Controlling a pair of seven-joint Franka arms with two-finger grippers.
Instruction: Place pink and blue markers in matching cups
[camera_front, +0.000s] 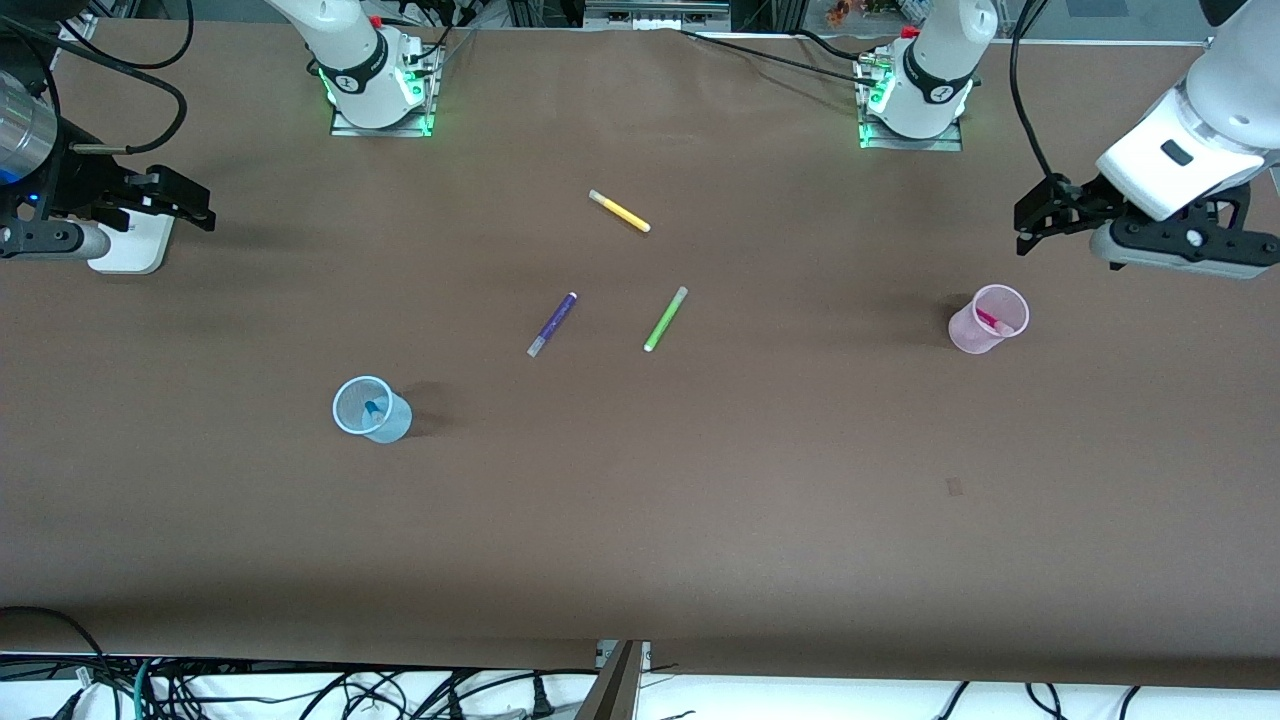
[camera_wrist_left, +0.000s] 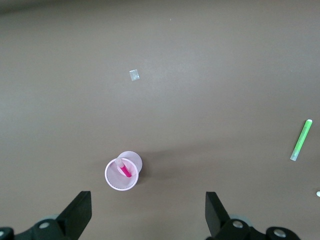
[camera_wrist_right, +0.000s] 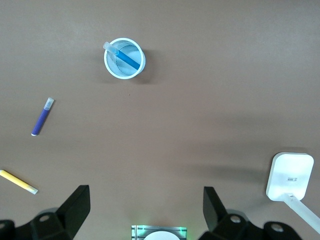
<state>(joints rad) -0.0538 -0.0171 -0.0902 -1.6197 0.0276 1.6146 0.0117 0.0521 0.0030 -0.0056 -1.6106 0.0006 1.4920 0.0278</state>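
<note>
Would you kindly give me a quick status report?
Both end effectors open, empty. Pink marker in pink cup, blue marker in blue cup. Nothing obstructing.

No legible text, label, brand, number or sign on anything in view.

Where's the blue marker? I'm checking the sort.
It leans inside the pale blue cup toward the right arm's end, nearer the front camera than the purple pen; blue marker.
</note>
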